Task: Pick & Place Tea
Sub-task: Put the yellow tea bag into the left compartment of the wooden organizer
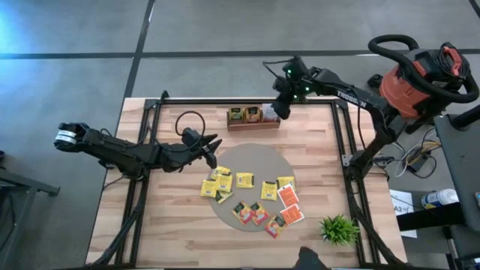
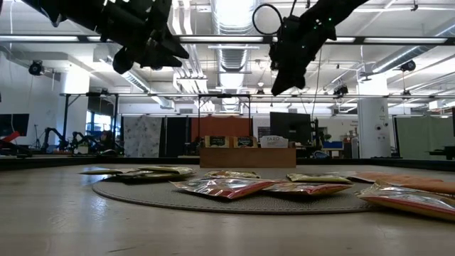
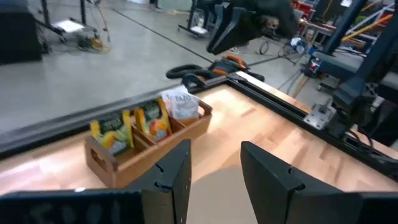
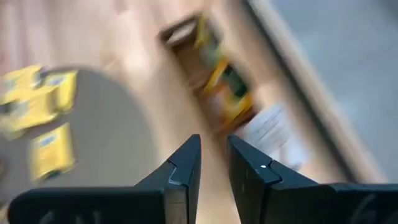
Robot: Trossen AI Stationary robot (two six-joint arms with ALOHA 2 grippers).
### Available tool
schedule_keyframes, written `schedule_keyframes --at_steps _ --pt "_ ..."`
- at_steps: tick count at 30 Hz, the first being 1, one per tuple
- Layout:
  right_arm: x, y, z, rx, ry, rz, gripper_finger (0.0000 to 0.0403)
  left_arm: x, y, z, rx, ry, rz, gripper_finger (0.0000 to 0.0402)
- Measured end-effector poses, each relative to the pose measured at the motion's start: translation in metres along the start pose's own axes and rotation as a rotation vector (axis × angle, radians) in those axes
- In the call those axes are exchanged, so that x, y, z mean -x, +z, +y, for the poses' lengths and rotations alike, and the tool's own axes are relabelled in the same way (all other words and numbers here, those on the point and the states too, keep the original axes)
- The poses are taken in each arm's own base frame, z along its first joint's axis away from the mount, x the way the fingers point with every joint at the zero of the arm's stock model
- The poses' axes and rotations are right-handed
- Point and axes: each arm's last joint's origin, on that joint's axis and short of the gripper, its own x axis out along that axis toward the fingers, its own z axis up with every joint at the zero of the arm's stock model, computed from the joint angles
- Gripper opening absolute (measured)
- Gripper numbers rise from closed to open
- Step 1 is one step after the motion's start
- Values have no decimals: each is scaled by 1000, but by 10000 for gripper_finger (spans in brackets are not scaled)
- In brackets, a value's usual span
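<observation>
Several yellow and orange-red tea packets lie flat on a round grey mat in the middle of the table. More tea packets stand upright in the wooden divided tray at the far edge, a white one at its right end. My right gripper hangs above the tray's right end, pointing down at a slant; its fingers stand a narrow gap apart with nothing between them. My left gripper hovers left of the mat, open and empty, pointing toward the tray.
A small green plant stands at the near right corner. A black frame runs along the table's edges. A red shop vacuum sits off the table at the far right. Bare wood lies left of the mat.
</observation>
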Motion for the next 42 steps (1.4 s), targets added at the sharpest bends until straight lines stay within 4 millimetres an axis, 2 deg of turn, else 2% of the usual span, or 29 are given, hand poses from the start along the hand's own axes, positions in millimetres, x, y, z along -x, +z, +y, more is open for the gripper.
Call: schedule_keyframes --at_steps 4,8,14,18,21,24,29,33,38,42 --pt "1 -16 18 -43 91 175 70 -3 -4 -2 18 -69 50 133" --pt "14 -29 55 -57 99 291 72 -5 -10 -3 -12 -99 96 133" --pt "33 -54 117 -36 -81 289 68 -6 -16 -6 -25 -198 184 133" --pt "42 -79 150 -168 -92 282 68 -5 -21 -6 12 -253 259 133" --pt "40 -95 172 -268 -60 254 68 -2 -29 -2 -8 -246 372 133" --pt "25 -104 195 -331 23 192 68 3 -41 9 -48 -184 529 133" --pt "-24 -107 226 -443 191 53 68 13 -57 22 -37 -95 773 133" --pt "-68 -107 237 -550 251 7 68 15 -61 22 17 -106 803 133" --pt "-123 -114 242 -639 204 63 68 13 -66 13 84 -289 821 133" --pt "-152 -112 249 -659 177 92 68 8 -72 7 54 -345 810 133"
